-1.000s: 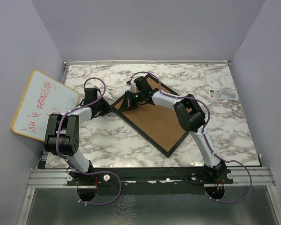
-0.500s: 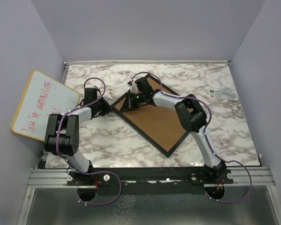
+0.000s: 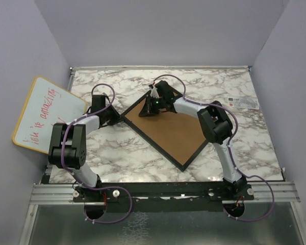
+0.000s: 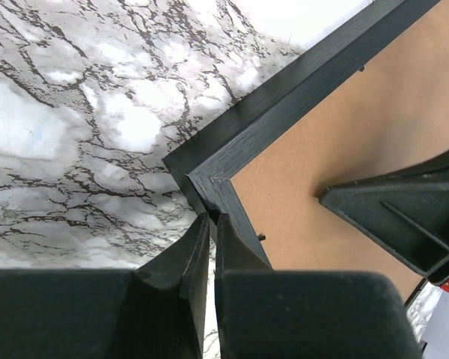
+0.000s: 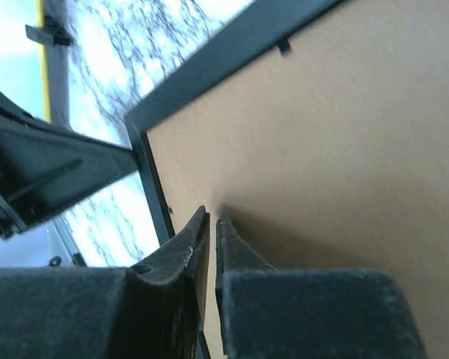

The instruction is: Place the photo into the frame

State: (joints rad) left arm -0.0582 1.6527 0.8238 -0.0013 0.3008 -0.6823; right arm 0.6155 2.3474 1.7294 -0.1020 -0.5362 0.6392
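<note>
Marble-patterned table [image 3: 117, 153] holds the scene, which we describe from left to right. A yellow-rimmed whiteboard [image 3: 48, 115] leans at the far left. Next, our left gripper [image 4: 212, 218] has its jaws together, tips against the left corner of the frame [image 4: 284, 97]. The frame lies face down, turned like a diamond, with its brown backing board [image 3: 173, 130] facing up. Our right gripper [image 5: 212, 218], jaws likewise together, has its tips on or just above the board near that corner. The photo is not visible; we cannot tell whether it lies under the board. We judge sliding the main risk: a sideways push from the right tips could skate the frame off the left tips and spin it. The frame's corner sits between both grippers.
</note>
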